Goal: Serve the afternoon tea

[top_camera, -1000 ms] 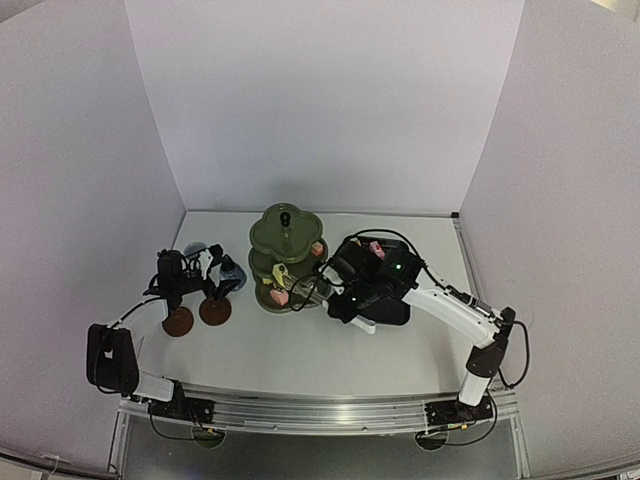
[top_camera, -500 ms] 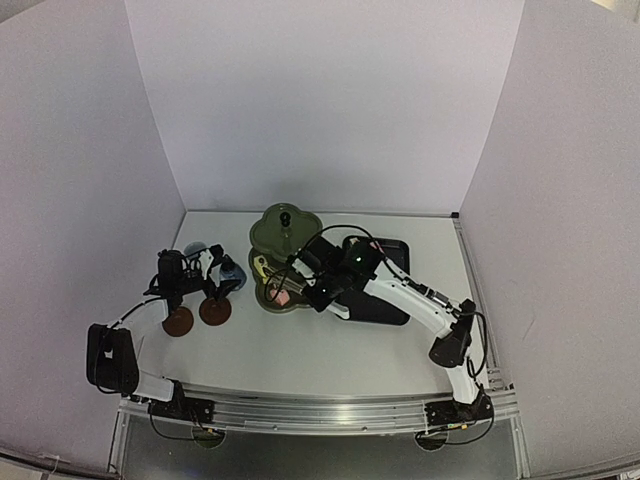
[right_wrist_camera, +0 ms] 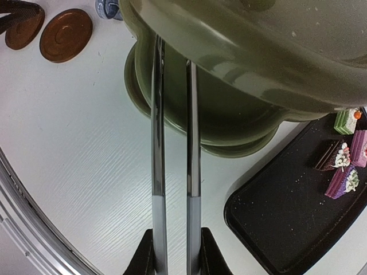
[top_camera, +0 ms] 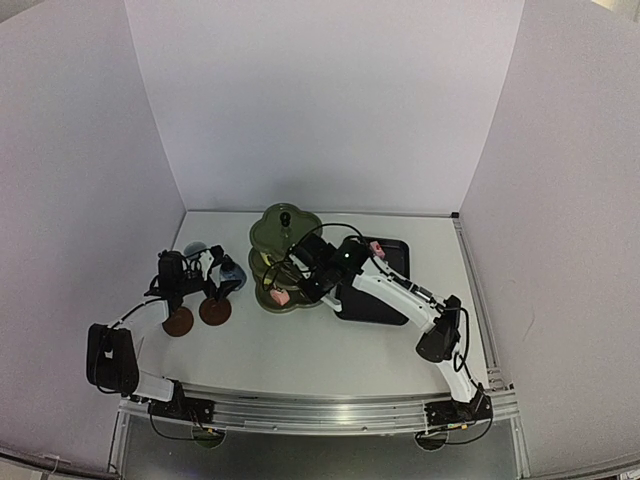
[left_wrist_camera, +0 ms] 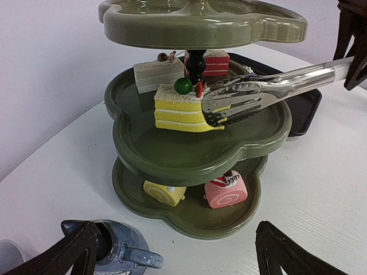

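Your right jaws are clamped on the tongs point(left_wrist_camera: 275, 80), whose tips touch the yellow cake point(left_wrist_camera: 175, 112) on the middle tier of the stand point(left_wrist_camera: 143, 152), while your left jaws gape wide and empty left of the stand, by the jug point(left_wrist_camera: 123, 249).

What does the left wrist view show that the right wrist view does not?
Only the left wrist: a yellow cake slice at the tip of the tongs on the middle tier, and a pink roll on the bottom tier. Only the right wrist: two brown coasters, and purple cakes on the black tray. Both: the green stand, tongs and tray.
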Available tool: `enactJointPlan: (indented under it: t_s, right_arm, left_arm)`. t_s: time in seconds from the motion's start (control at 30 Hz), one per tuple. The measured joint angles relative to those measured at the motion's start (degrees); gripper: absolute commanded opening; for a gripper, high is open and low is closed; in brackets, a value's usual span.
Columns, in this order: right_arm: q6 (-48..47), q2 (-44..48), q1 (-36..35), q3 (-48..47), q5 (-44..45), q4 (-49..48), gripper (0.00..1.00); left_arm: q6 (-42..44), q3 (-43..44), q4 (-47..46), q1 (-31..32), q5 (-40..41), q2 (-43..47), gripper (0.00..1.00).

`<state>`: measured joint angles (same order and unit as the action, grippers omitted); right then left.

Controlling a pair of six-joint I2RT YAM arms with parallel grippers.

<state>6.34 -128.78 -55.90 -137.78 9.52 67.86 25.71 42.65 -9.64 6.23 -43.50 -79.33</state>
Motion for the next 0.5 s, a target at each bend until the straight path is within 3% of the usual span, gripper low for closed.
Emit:
enactJointPlan:
  t_s: [0.3, 0.4, 0.5]
  right_arm:
    - [0.3, -2.1, 0.0, -1.1, -0.1, -1.4, 0.04]
    - [0.4, -2.6, 0.0, -1.1, -0.3, -1.5, 0.12]
    - [0.4, -2.8, 0.0, -1.1, -0.3, -1.6, 0.26]
  left_arm:
    - [0.0, -0.3, -0.2, 0.0, 0.1, 0.0, 0.96]
    - [0.0, -0.4, -0.5, 0.0, 0.1, 0.0, 0.96]
    - [0.0, -0.4, -0.5, 0.0, 0.1, 0.0, 0.96]
